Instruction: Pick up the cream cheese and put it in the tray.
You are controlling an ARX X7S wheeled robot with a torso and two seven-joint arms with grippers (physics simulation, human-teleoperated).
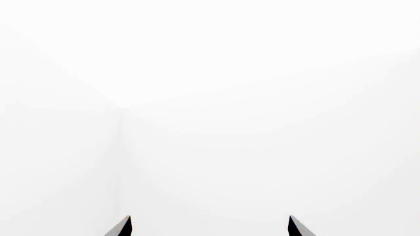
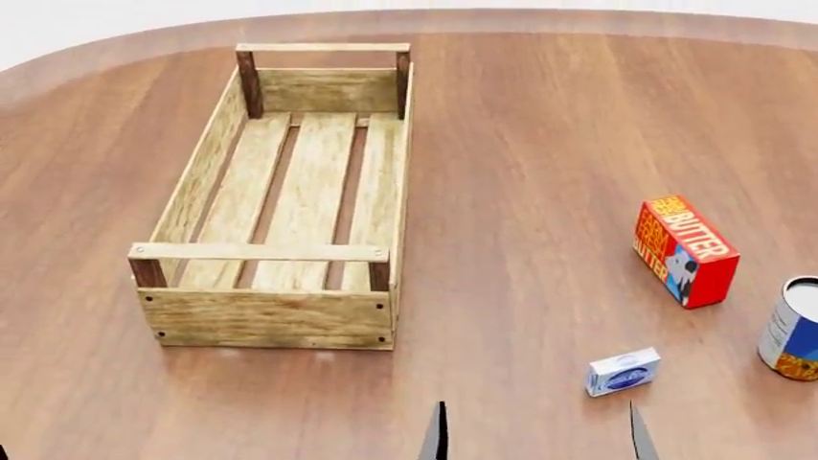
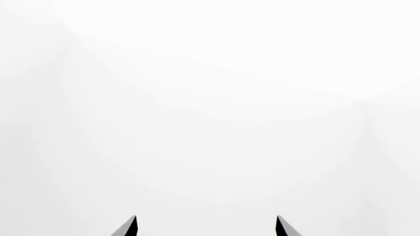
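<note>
The cream cheese [image 2: 624,371], a small flat white box with a blue oval logo, lies on the wooden table at the front right. The tray [image 2: 205,316], a light wooden slatted crate, stands empty at the left. My right gripper [image 2: 537,436] shows only as two dark fingertips at the bottom edge, spread wide, just in front of the cream cheese. In the right wrist view the gripper [image 3: 206,227] is open and empty against white. In the left wrist view my left gripper [image 1: 210,227] is open and empty against white; it is out of the head view.
A red-orange butter box [image 2: 687,250] stands at the right, behind the cream cheese. A can [image 2: 792,331] stands at the right edge. The round table's far edge [image 2: 511,19] curves along the top.
</note>
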